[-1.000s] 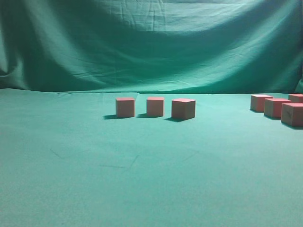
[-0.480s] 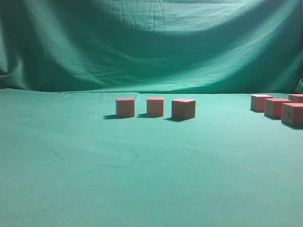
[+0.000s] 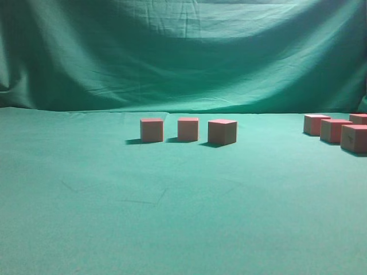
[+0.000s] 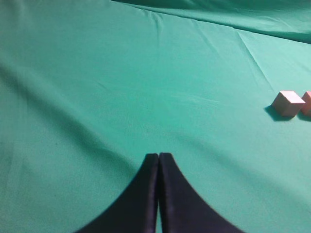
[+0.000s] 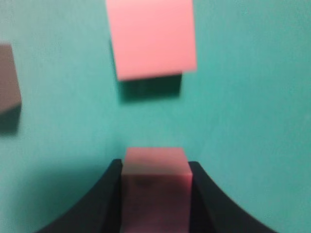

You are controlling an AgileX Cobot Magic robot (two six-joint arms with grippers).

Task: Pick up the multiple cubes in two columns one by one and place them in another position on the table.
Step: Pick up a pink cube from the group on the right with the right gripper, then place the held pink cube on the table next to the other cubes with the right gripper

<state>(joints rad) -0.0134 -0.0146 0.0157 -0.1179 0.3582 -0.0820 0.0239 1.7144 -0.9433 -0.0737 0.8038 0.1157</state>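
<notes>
Three cubes stand in a row near the far edge of the table (image 3: pixel 172 217), around its middle: a left cube (image 3: pixel 152 130), a middle cube (image 3: pixel 188 129) and a right cube (image 3: pixel 222 132), each apart from its neighbour. Toward the far right corner sits a second cluster (image 3: pixel 338 130) of at least four cubes, close together and partly cut off by the frame.

The left gripper (image 4: pixel 158 160) hangs over bare green cloth with its jaws clenched together, tips touching, nothing between them. A pale cube (image 4: pixel 288 103) lies well off to its right, with the edge of another just beside it.

The right gripper (image 5: pixel 154 167) has its jaws grasping a held cube (image 5: pixel 154 187), one dark finger (image 5: pixel 99 199) pressed on each side. This view is blurred, so whether that cube rests on the table or is lifted I cannot tell. Just ahead lies another pink cube (image 5: pixel 150 36), and a shadowed cube (image 5: pixel 8 77) sits at the left edge.
</notes>
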